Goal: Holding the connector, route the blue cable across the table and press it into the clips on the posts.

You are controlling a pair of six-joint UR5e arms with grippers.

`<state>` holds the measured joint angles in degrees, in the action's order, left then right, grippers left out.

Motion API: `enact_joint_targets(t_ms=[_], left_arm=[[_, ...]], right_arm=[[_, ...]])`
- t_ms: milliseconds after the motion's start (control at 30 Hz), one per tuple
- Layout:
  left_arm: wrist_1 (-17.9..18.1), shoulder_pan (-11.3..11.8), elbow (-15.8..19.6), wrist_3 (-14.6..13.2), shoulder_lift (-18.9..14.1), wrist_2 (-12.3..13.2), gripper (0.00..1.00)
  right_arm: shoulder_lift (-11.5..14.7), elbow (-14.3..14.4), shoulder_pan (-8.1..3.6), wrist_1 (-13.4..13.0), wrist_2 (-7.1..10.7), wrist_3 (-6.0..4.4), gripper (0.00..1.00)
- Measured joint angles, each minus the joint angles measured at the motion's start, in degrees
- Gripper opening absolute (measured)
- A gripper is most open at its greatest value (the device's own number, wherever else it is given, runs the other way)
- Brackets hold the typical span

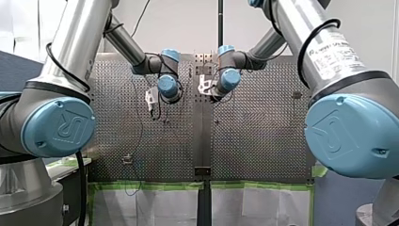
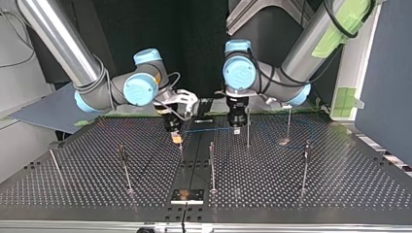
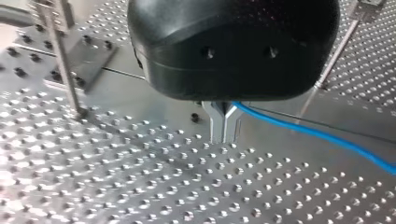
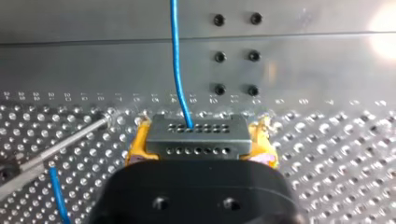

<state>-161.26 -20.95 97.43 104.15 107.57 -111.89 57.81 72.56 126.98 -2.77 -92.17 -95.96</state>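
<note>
My right gripper (image 4: 201, 143) is shut on the grey connector (image 4: 205, 129), its yellow pads (image 4: 136, 145) on either side. The blue cable (image 4: 176, 60) leaves the connector's face and runs ahead over the table's middle strip. In the top view my right gripper (image 2: 177, 138) hangs just above the table near the middle, and the blue cable (image 2: 214, 129) stretches from it to my left gripper (image 2: 236, 127). My left gripper (image 3: 224, 133) has its metal fingers shut on the blue cable (image 3: 317, 135), which trails off beside it low over the table.
Thin clip posts stand on the perforated table (image 2: 340, 194): one (image 2: 248, 127) beside my left gripper, one (image 2: 212, 165) at the middle, others (image 2: 305, 165) (image 2: 124, 167) nearer the top view's front. A small plate (image 2: 187, 196) lies at the front edge.
</note>
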Motion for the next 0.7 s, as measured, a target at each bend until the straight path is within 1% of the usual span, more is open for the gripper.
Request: enact_joint_targets(t_ms=[133,200,300,467,600,700], left_arm=[[-1.78,-0.22,-0.01,-0.14,-1.86,-0.25,0.0],[-2.47,-0.39,0.0,-0.13,-2.89,-0.27,0.0],[-2.87,-0.54,0.01,-0.11,-4.49,-0.29,0.0],[-3.71,-0.96,0.0,-0.19,-7.03,-0.13,0.0],[-4.77,-1.4,-0.03,-0.32,-8.83,-0.05,0.0],[-4.97,-1.72,-0.01,-0.41,-10.3,0.08,0.0]], right_arm=[[2.22,0.87,0.11,0.49,0.04,-0.64,0.0],[3.08,0.97,0.14,1.02,0.05,-0.78,0.0],[4.45,1.03,0.07,1.98,0.18,-0.9,0.0],[6.74,1.05,0.37,3.1,0.59,-1.01,0.0],[8.54,1.07,0.41,3.56,0.7,-1.07,0.0],[9.94,1.07,0.22,3.74,0.74,-1.08,0.0]])
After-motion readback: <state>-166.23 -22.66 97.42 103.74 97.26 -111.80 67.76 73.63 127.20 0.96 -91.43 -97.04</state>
